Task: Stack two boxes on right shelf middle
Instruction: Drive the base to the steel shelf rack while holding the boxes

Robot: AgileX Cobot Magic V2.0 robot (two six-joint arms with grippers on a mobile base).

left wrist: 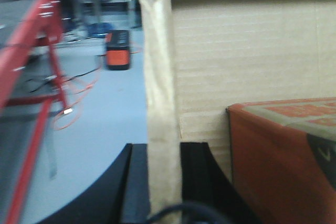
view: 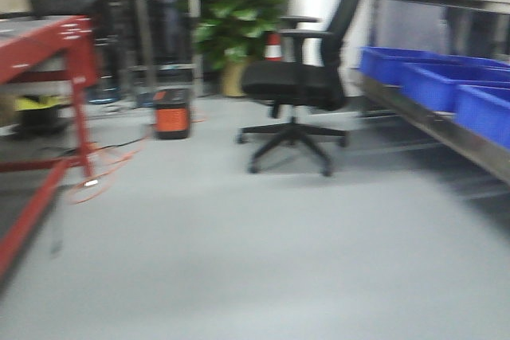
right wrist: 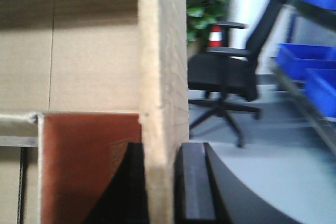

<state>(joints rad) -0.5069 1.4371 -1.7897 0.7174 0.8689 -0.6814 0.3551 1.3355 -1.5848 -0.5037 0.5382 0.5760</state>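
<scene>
Box (left wrist: 252, 56): you are holding it between both arms, and it is not showing in the front view at all. Left fingers (left wrist: 137, 182) are pinching its left wall. Right fingers (right wrist: 191, 182) are pinching the opposite wall. Each pair is pressing on bare cardboard, one finger outside the wall and one inside.

An orange carton (left wrist: 278, 156) is sitting inside, in front of the far wall. You cannot tell from here whether it is the second box of the task.

Orientation: each pinched wall is standing on edge and running straight ahead from its wrist, with the room's floor outside it and the box's inside between the two. Judging from that, the long axis is lying across you, left to right, and the open side is facing back toward the wrists.

Step, as a judgement: the carry to the shelf (view: 478, 153), with placement not yet begun. The shelf is lying well apart from you along the right of the front view and is carrying blue bins (view: 446, 85). That view is coming through smeared, so detail there is poor.

The next move is calling for three things:
- squaring up to the shelf;
- raising both wrists evenly so that neither wall is tearing or slipping;
- finding a gap beside the bins on the middle level, and none is showing yet.
</scene>
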